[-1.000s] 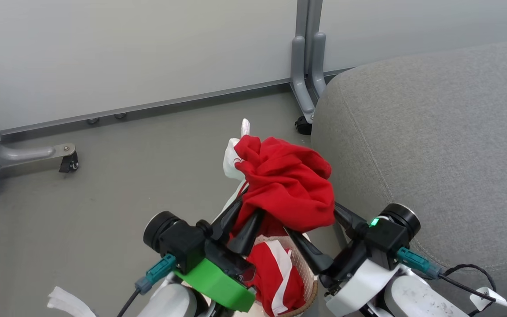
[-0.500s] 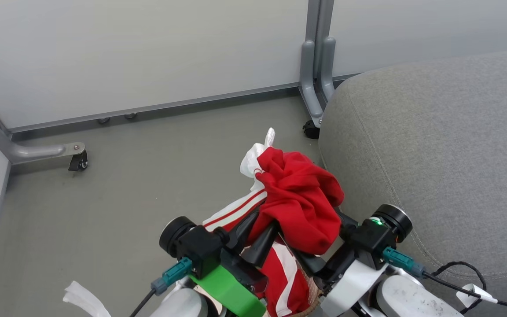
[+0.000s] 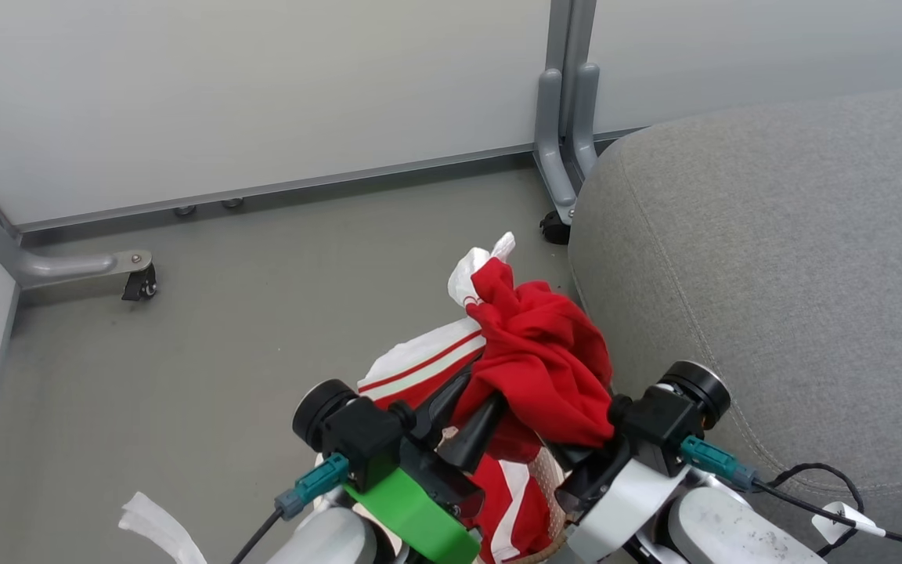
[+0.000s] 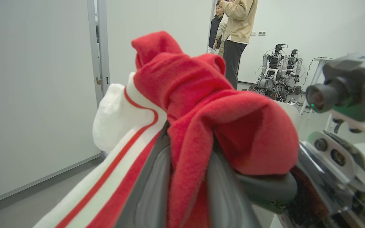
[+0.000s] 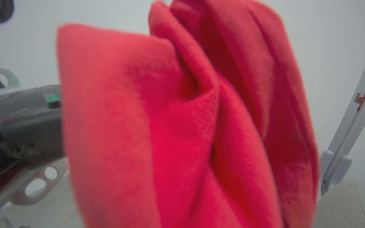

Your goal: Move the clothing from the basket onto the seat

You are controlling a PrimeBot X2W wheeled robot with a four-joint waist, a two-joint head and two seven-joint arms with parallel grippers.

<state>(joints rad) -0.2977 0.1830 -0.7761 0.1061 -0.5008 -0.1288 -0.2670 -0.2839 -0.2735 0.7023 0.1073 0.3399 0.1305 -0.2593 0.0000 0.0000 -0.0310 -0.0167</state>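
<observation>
Left gripper (image 3: pixel 484 390): its fingers were closed on a fold of the clothing (image 3: pixel 545 352).
Clothing: a red and white bundle was held up above the basket (image 3: pixel 551 479), near the edge of the seat but not on it. A second garment (image 3: pixel 507 501) lay in the basket.
Right gripper (image 3: pixel 576 448): it was under the bundle. Cloth covered its fingers, so I could not tell whether they were open or closed.
Seat (image 3: pixel 772 274): at the right, beside the basket.
Risk: the left grip seemed to hold only one fold, so the loose striped part could slip out and fall on the floor (image 3: pixel 224 329).
</observation>
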